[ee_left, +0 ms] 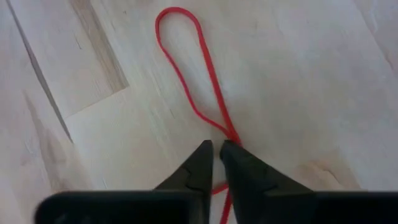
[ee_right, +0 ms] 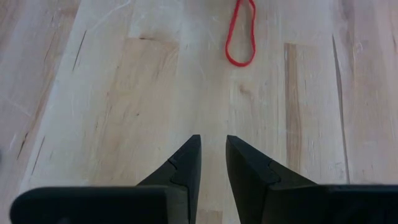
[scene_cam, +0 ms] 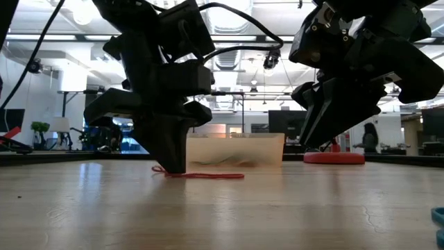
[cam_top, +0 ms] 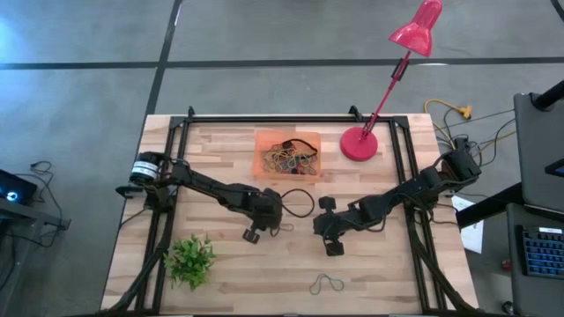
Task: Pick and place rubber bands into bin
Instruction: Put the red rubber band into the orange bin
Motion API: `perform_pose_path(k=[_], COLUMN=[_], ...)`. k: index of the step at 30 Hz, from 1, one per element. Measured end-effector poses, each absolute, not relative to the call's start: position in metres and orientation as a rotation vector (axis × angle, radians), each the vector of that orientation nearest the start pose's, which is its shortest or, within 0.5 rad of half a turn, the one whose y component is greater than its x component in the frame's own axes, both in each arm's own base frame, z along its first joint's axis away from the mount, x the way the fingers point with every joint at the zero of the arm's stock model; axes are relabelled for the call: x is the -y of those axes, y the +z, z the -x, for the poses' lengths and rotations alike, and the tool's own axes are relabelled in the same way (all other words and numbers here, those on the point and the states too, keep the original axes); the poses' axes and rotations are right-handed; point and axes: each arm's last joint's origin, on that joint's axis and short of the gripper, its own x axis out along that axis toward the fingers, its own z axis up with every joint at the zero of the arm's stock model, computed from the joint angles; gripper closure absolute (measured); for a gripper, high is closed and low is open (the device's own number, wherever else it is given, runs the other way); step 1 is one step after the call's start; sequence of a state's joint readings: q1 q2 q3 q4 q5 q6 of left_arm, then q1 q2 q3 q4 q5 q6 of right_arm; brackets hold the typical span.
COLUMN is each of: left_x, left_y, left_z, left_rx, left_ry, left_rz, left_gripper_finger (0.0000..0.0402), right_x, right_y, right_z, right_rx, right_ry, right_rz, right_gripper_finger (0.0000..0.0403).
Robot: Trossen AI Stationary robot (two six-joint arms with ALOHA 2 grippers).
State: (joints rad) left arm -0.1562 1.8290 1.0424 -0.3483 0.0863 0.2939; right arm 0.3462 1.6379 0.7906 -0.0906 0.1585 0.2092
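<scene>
A red rubber band lies flat on the wooden table as a long narrow loop, also seen in the low view and the right wrist view. My left gripper points steeply down at the band's near end, with a narrow slit between its fingertips. To its right my right gripper hovers above the table, open a little, with nothing between its fingers. The orange bin at the far middle holds several bands. A green band lies near the front edge. My left gripper comes from above, slanting, its tips down at the table. One fingertip stands on the red band where its two strands meet; the band runs on beneath the fingers. It lies slack and flat on the wood, not pinched between them.
A red lamp base stands right of the bin, its arm leaning past the far edge. A small green plant sits at the near left. A black cable loops between the two grippers. Bare wood lies along the near side.
</scene>
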Motion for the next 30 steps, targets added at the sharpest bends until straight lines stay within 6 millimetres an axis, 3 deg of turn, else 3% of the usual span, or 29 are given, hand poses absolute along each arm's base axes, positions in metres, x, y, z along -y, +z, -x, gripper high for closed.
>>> perform_pose_path(k=[8, 13, 21, 30], left_x=[0.054, 0.047, 0.04, 0.021], left_y=[0.14, 0.14, 0.14, 0.14], left_z=[-0.34, -0.342, -0.341, -0.344], left_rx=[-1.086, -1.083, -1.062, -1.056], left_ry=[-0.372, -0.355, -0.529, -0.475], left_rz=[-0.288, -0.251, -0.095, -0.065], left_gripper_finger=[0.0282, 0.0245, 0.0237, 0.0237], right_x=[-0.098, -0.098, -0.098, -0.098], right_y=[0.145, 0.145, 0.145, 0.145], right_z=[-0.285, -0.285, -0.285, -0.285], right_rx=[-0.92, -0.921, -0.921, -0.921], right_ry=[0.078, 0.078, 0.078, 0.078], right_rz=[0.04, 0.041, 0.041, 0.041], right_gripper_finger=[0.0339, 0.0339, 0.0339, 0.0339])
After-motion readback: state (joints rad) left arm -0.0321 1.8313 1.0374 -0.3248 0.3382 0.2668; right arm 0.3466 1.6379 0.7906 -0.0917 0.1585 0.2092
